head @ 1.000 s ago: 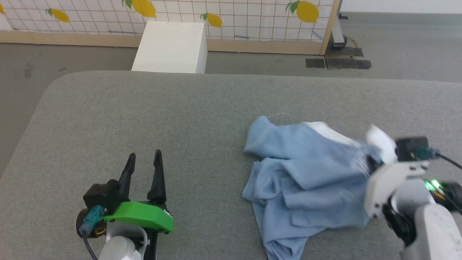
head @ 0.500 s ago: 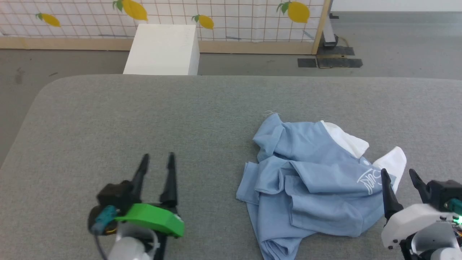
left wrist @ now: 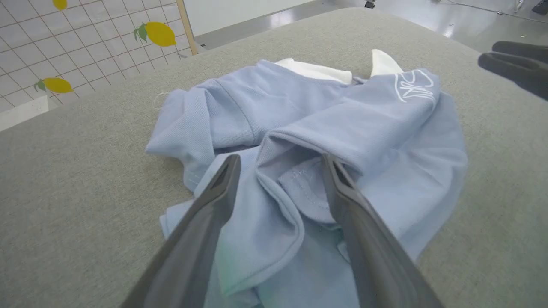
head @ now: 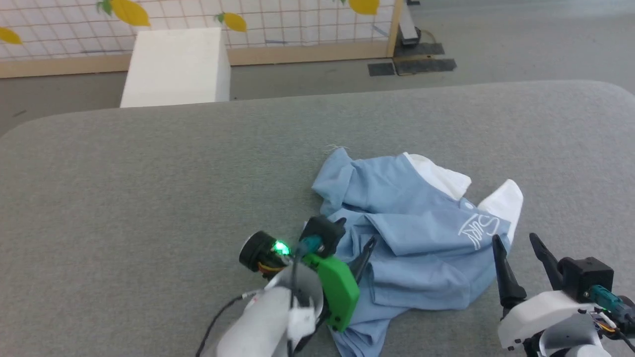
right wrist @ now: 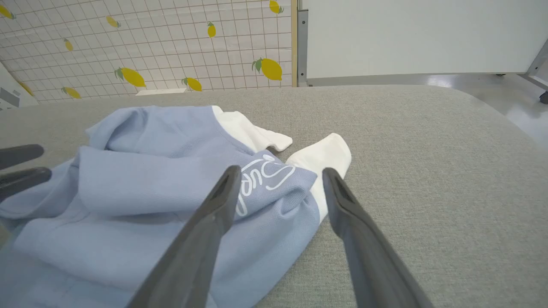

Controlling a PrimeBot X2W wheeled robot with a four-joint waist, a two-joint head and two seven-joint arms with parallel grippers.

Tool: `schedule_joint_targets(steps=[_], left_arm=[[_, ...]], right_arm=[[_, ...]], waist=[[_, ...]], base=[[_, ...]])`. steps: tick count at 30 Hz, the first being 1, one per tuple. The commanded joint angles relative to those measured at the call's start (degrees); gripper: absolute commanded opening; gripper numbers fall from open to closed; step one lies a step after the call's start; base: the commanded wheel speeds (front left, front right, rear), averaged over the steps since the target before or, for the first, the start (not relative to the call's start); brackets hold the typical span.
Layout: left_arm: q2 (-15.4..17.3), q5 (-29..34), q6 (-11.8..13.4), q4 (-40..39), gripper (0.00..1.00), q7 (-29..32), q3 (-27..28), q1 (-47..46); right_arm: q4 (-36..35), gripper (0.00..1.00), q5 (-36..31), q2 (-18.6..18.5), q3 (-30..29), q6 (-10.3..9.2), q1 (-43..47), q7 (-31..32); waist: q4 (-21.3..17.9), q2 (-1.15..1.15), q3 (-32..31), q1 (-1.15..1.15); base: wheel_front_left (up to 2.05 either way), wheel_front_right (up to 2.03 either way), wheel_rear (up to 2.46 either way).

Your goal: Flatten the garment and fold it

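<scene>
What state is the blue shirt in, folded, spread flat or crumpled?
Crumpled. The garment lies bunched on the grey surface, its layers overlapping unevenly and white fabric poking out beside the logo.

This looks like a robot-testing lab. A broad grey fabric-covered table (head: 124, 168) stands on a bare grey floor (head: 521, 44). Behind it are a wood-framed partition (head: 307, 22) printed with lemons on a grid and a plain white box (head: 173, 69).
</scene>
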Motion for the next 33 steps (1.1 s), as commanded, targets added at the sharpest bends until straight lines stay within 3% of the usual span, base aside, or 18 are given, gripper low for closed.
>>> schedule_joint_targets(steps=[1,5,9,10,11,12,18,22,28,33], left_arm=[[0.13,0.16,1.14,1.60,1.00,2.80,-0.78,-2.43],[0.13,0.60,4.10,6.01,1.00,9.91,-2.32,-7.82],[0.13,0.18,4.94,9.68,1.00,14.00,-2.79,-11.11],[0.13,-0.15,4.78,10.34,0.62,14.91,-2.89,-11.55],[0.13,-0.90,4.39,10.71,0.12,15.54,-2.89,-11.89],[0.13,-1.70,4.16,10.50,0.00,15.20,-2.65,-12.03],[0.25,-6.21,7.57,5.83,0.00,4.93,2.61,-9.21],[2.43,-9.44,10.18,0.44,0.00,-0.90,7.74,-3.35],[9.22,-12.43,15.14,-10.24,0.00,-2.37,14.36,8.81],[13.07,-14.46,19.68,-18.05,0.00,-1.31,19.21,17.78]], right_arm=[[0.35,1.00,0.55,0.00,0.42,-0.08,-1.34,-0.47],[1.26,1.00,1.10,0.00,1.26,-0.08,-2.62,-1.20],[2.02,1.00,1.45,0.00,1.75,-0.08,-3.40,-1.81],[2.22,1.00,1.61,0.00,1.82,-0.08,-3.56,-1.92],[2.44,1.00,1.82,0.00,1.86,-0.08,-3.72,-2.10],[2.58,1.00,2.02,0.00,1.86,-0.08,-3.82,-2.28],[3.20,1.00,2.78,0.00,1.22,-0.08,-4.03,-3.15],[3.46,1.00,2.88,0.00,0.20,-0.08,-3.77,-3.37],[3.70,1.00,2.65,0.00,-0.90,-0.08,-3.38,-2.69],[3.78,1.00,2.59,0.00,-0.86,-0.08,-2.73,-1.41]], waist=[[-1.85,0.00,1.40,0.00],[-3.59,0.00,2.55,0.00],[-4.77,0.00,3.22,0.00],[-4.99,0.00,3.29,0.00],[-5.17,0.00,3.36,0.00],[-5.25,0.00,3.41,0.00],[-4.55,0.00,3.21,0.00],[-2.79,0.00,2.65,0.00],[1.07,0.00,1.70,0.00],[4.80,0.00,0.83,0.00]], base=[[0.00,0.00,0.00],[0.00,0.00,0.00],[0.00,0.00,0.00],[0.00,0.00,0.00],[0.00,0.00,0.00],[0.00,0.00,0.00],[0.00,0.00,0.00],[0.00,0.00,0.00],[0.00,0.00,0.00],[0.00,0.00,0.00]])
